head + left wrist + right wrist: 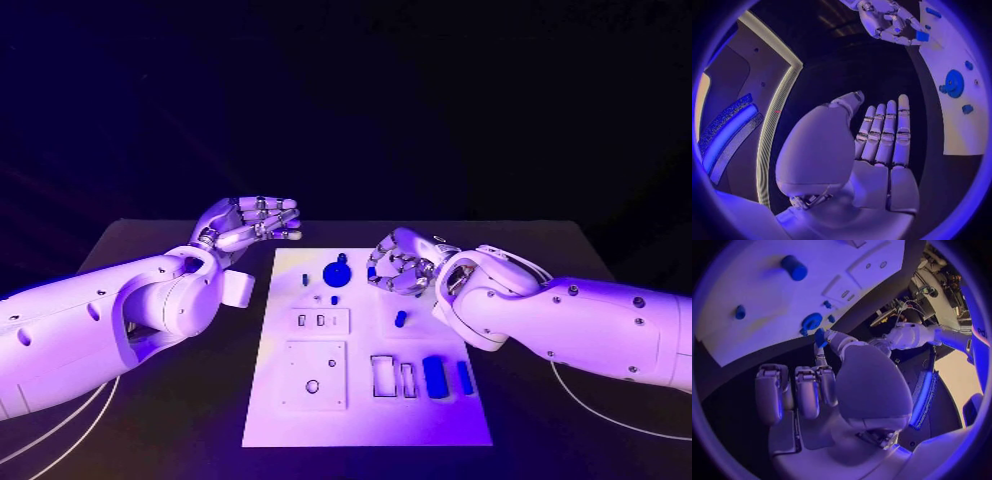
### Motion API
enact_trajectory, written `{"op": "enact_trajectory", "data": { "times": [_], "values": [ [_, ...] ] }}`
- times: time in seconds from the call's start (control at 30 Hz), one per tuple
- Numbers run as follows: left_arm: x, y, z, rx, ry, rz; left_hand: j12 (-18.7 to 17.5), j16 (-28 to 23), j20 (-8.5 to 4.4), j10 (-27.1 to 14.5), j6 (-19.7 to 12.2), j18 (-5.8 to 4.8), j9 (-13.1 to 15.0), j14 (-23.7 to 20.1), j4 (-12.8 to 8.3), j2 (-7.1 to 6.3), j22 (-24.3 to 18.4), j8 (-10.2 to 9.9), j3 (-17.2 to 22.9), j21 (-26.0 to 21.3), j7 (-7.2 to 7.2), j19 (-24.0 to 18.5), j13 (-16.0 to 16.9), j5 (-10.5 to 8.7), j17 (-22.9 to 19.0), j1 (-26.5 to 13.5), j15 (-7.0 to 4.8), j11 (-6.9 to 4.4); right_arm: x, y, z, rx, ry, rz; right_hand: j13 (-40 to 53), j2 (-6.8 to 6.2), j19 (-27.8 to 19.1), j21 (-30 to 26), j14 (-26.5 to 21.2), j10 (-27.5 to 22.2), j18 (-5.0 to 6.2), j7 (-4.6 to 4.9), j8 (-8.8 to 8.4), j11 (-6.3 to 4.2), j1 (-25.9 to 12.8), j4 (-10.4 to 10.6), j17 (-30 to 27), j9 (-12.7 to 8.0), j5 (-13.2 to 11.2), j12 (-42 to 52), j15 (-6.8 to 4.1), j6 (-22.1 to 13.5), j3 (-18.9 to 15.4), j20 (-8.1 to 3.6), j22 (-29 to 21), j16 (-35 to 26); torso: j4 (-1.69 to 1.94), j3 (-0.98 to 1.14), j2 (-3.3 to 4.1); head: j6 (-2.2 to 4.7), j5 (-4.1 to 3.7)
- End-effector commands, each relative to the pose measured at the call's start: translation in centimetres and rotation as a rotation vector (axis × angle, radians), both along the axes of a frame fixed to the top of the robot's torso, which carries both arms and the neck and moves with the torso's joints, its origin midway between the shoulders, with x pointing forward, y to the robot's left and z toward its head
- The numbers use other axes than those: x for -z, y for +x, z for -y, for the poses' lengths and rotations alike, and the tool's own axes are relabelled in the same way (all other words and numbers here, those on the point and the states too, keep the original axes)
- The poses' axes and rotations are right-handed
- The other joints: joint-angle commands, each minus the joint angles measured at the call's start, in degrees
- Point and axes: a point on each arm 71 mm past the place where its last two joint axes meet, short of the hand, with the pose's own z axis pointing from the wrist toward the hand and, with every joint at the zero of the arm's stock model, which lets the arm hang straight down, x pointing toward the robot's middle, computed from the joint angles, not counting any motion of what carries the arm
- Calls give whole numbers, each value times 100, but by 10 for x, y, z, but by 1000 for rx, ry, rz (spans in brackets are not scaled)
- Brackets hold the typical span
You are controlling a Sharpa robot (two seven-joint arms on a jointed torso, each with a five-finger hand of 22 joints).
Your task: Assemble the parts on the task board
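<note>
The white task board point(368, 410) lies in the middle of the black table. My right hand point(404, 265) hovers over the board's far right part and pinches a small blue part point(819, 337) between thumb and a finger; the left wrist view shows that blue part point(922, 36) in my right hand point(889, 20) too. A blue round disc point(338, 270) stands on the board just left of that hand. My left hand point(253, 222) is raised beyond the board's far left corner, fingers straight and holding nothing, as the left hand point(879, 145) also shows.
A blue peg point(401, 319) stands mid-board. Two blue bars point(434, 376) lie beside narrow slots point(382, 375) at the near right. Two white inset plates point(315, 375) sit on the board's left half. Small blue pieces point(335, 299) lie near the disc.
</note>
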Motion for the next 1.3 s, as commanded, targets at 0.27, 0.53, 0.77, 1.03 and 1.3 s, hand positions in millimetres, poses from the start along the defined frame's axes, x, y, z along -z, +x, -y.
{"op": "enact_trajectory", "data": {
  "times": [0.27, 0.53, 0.77, 1.03, 1.3],
  "values": [
    [0, 1, 5, 22, -11, -3, -17, -33, 16, -38, -41, 29, 10, -33, 2, 4, 15, -16, -38, 48, 49, -70, 0, -30, 26, -137, 12, -13, 20, -20, -41, -45, -64, -1, 1021, -13, 276, -29, 570, 215, -90, -18, 171, -8, -94, 10, 1429, 150, 34, 12, -12, 34, 31, -31, 1112, 21, 5, -19, -27, -90, 110],
    [0, 2, 7, 22, -10, -6, -17, -33, 16, -38, -41, 29, 10, -33, 2, 4, 15, -16, -38, 48, 49, -70, 0, -30, 26, -137, 12, -13, 37, -29, -62, -75, -83, -11, 1022, -47, 270, -41, 569, 216, -86, -21, 189, -10, -130, 5, 1424, 158, 24, 11, -13, 27, 27, -31, 1105, 19, 10, -11, -15, -120, 155],
    [0, 2, 7, 24, -10, -7, -16, -34, 17, -37, -41, 30, 11, -33, 4, 5, 16, -15, -39, 50, 47, -73, 0, -28, 28, -143, 12, -14, 46, -29, -71, -79, -105, -10, 1025, -65, 270, -42, 569, 218, -86, -21, 199, -10, -160, 8, 1426, 163, 27, 14, -14, 22, 25, -31, 1105, 20, 6, -11, -13, -133, 184],
    [0, 2, 8, 27, -11, -7, -16, -34, 17, -37, -41, 30, 11, -33, 4, 5, 16, -15, -39, 50, 47, -73, 0, -28, 28, -143, 12, -14, 53, -28, -76, -83, -135, 19, 1022, -93, 268, -48, 569, 216, -85, -20, 212, -9, -206, 14, 1427, 168, 34, 9, -14, 8, 24, -31, 1103, 20, 2, -6, -12, -116, 196],
    [1, 2, 8, 29, -11, -8, -16, -34, 17, -37, -41, 30, 11, -33, 4, 5, 16, -15, -39, 50, 47, -73, 0, -28, 28, -143, 12, -14, 55, -28, -79, -92, -158, 51, 1015, -141, 275, -37, 571, 209, -88, -20, 224, -10, -236, 4, 1433, 173, 33, -1, -14, -5, 19, -31, 1112, 22, 2, -8, -19, -122, 204]
  ]
}}
